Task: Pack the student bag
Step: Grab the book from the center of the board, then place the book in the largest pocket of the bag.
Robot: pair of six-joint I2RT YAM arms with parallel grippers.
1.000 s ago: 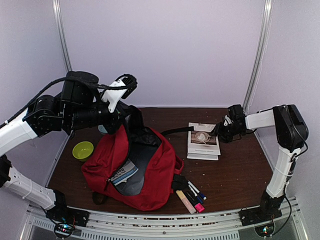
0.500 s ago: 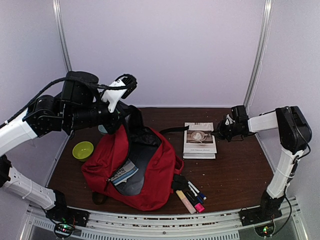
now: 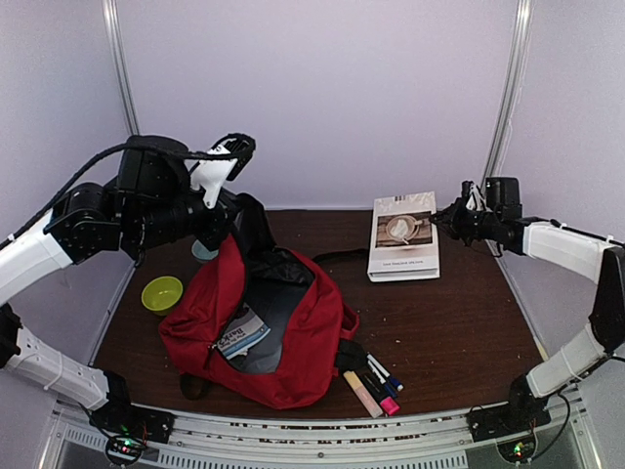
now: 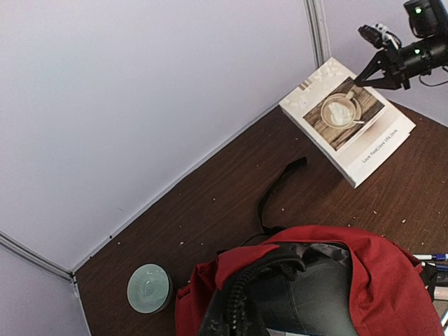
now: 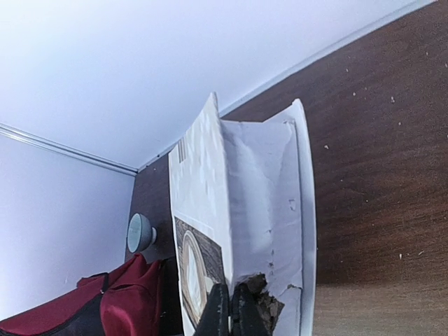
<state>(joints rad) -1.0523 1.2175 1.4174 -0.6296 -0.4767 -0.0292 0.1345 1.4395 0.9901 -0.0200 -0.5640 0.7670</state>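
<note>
The student bag (image 3: 293, 342), a large red backpack with grey lining, lies open in the middle of the table. My left gripper (image 3: 237, 208) is shut on the black top edge (image 4: 246, 290) of the bag and holds it up. A white book (image 3: 403, 246) with a coffee-cup picture hangs tilted above the table at the back right. My right gripper (image 5: 229, 309) is shut on the book's front cover (image 5: 199, 210), which spreads away from the pages; the corner beside the fingers is torn. In the left wrist view the book (image 4: 348, 120) hangs from the right gripper (image 4: 361, 78).
A green bowl (image 3: 162, 293) sits left of the bag, and a pale teal cup (image 4: 148, 288) stands behind it. Several markers and highlighters (image 3: 376, 383) lie at the bag's front right. A printed booklet (image 3: 239, 339) shows inside the bag. A black strap (image 4: 274, 190) trails toward the book.
My right gripper has shut on the book's cover and lifted the book off the table, up and toward the back right. My left gripper has raised the bag's top edge slightly.
</note>
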